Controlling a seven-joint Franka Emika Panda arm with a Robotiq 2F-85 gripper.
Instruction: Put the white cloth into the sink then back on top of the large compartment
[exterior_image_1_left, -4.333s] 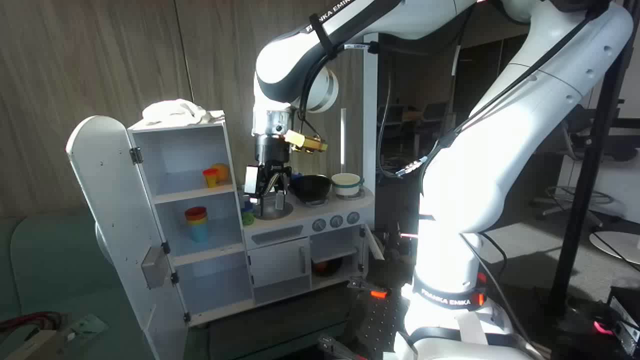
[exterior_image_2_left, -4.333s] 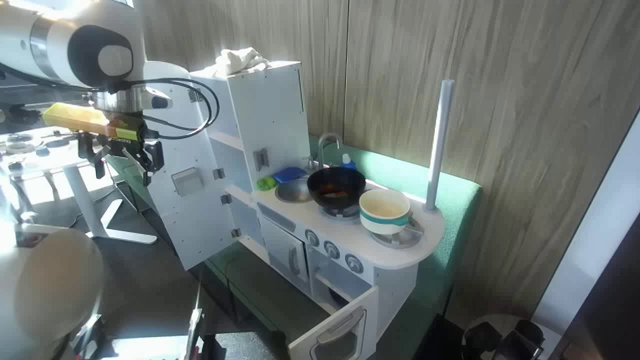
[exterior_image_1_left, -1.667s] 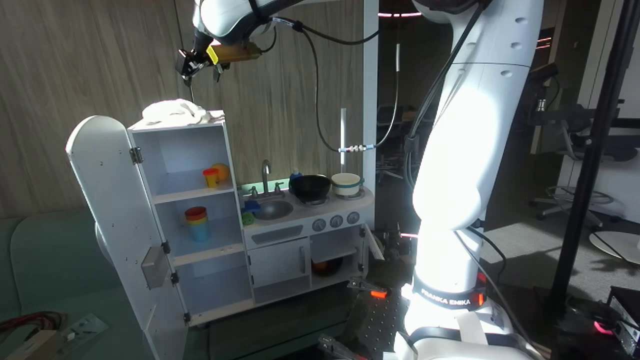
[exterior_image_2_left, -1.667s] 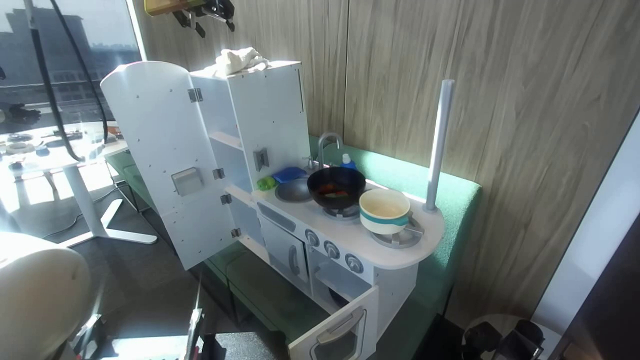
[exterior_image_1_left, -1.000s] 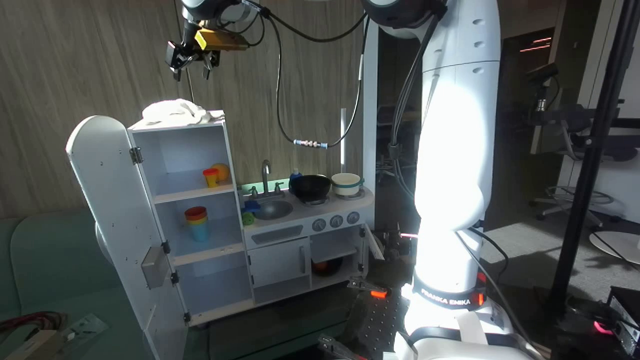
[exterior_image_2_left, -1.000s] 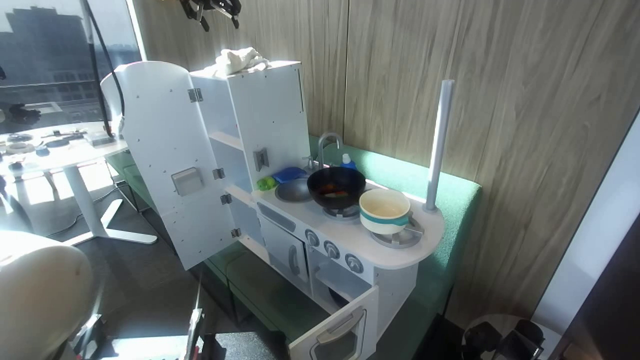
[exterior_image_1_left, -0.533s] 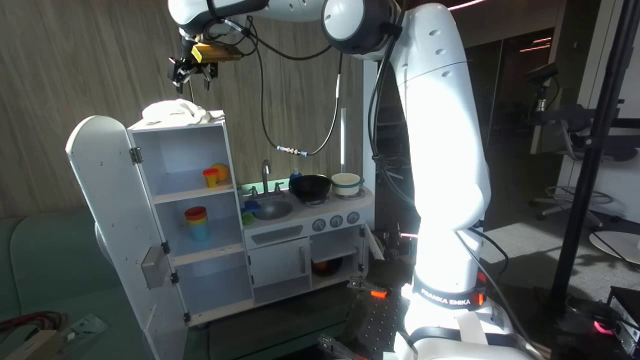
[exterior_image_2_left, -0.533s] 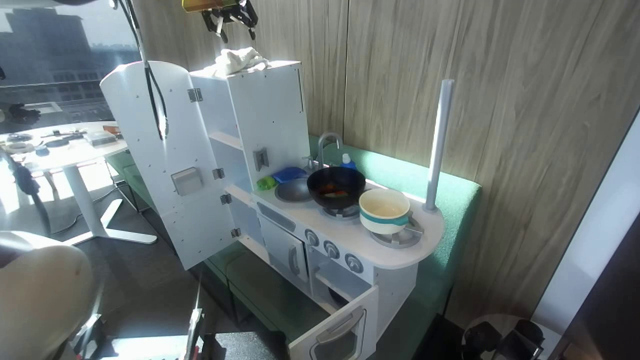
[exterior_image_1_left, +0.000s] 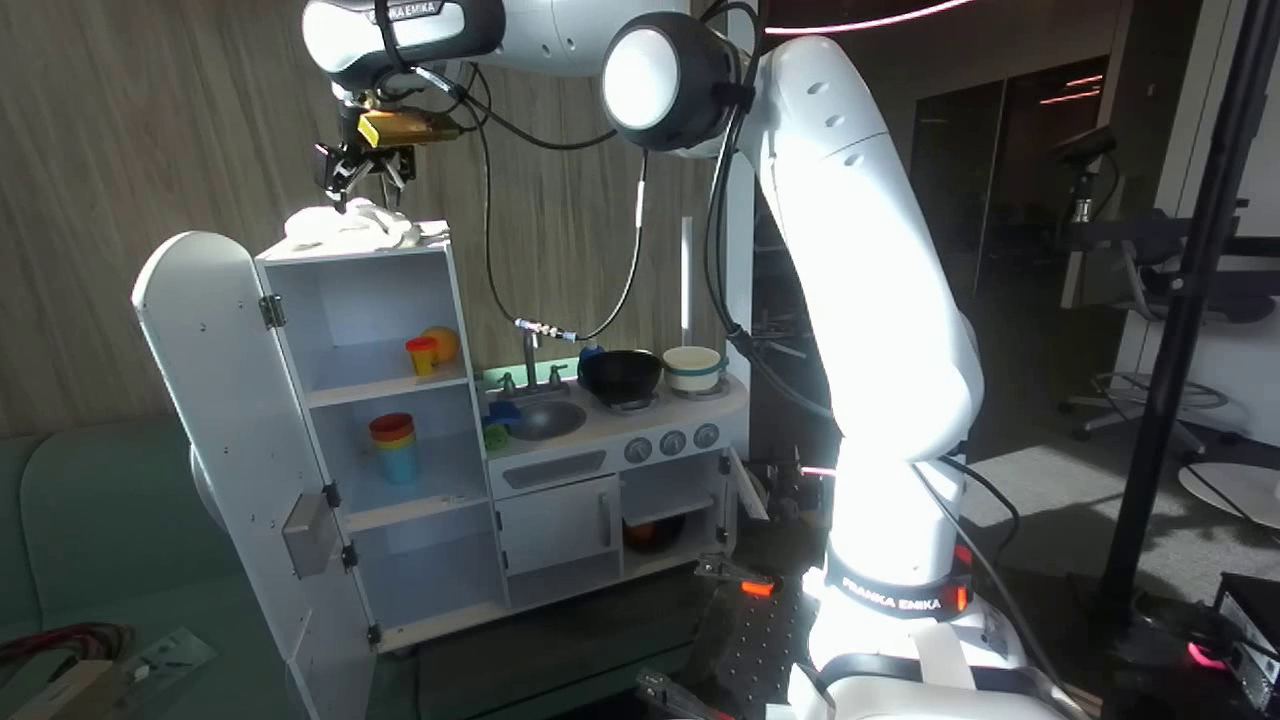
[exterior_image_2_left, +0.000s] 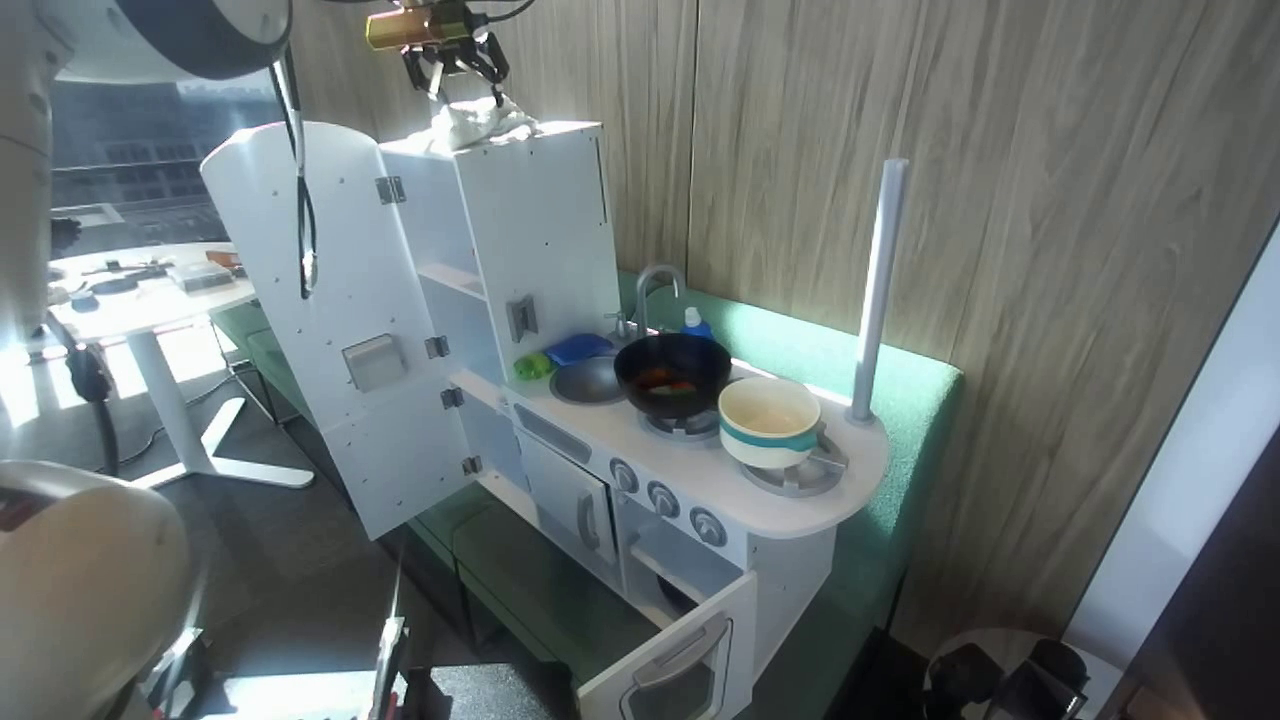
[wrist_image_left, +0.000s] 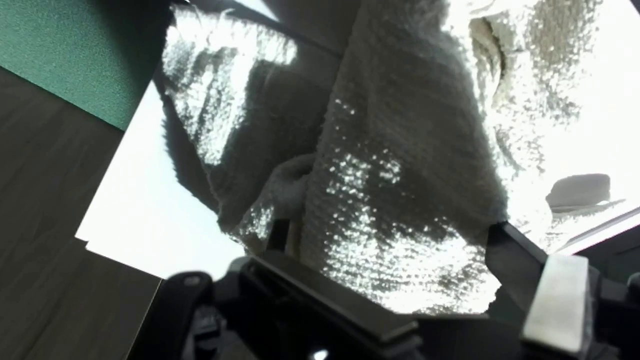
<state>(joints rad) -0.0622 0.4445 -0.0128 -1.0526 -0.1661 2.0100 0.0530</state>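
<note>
White cloth (exterior_image_1_left: 332, 228): one, bunched on top of the large compartment (exterior_image_2_left: 540, 230). End effector (exterior_image_2_left: 468, 96): one, directly over the cloth, jaws wide apart, nothing gripped; contact with the fabric cannot be told. Sink (exterior_image_1_left: 546, 421): one, with one faucet (exterior_image_1_left: 531, 365) behind it. On the bench (exterior_image_2_left: 855, 470): black pan (exterior_image_1_left: 620, 377), one; cream pot (exterior_image_2_left: 768, 442), one, beside the pan. Front knobs (exterior_image_2_left: 664, 499): three. Inside the large compartment: round orange item (exterior_image_1_left: 445, 340), one; small cup (exterior_image_1_left: 421, 355), one, just beside it; one level down, cup stack (exterior_image_1_left: 397, 455), one, red, yellow and blue showing.
</note>
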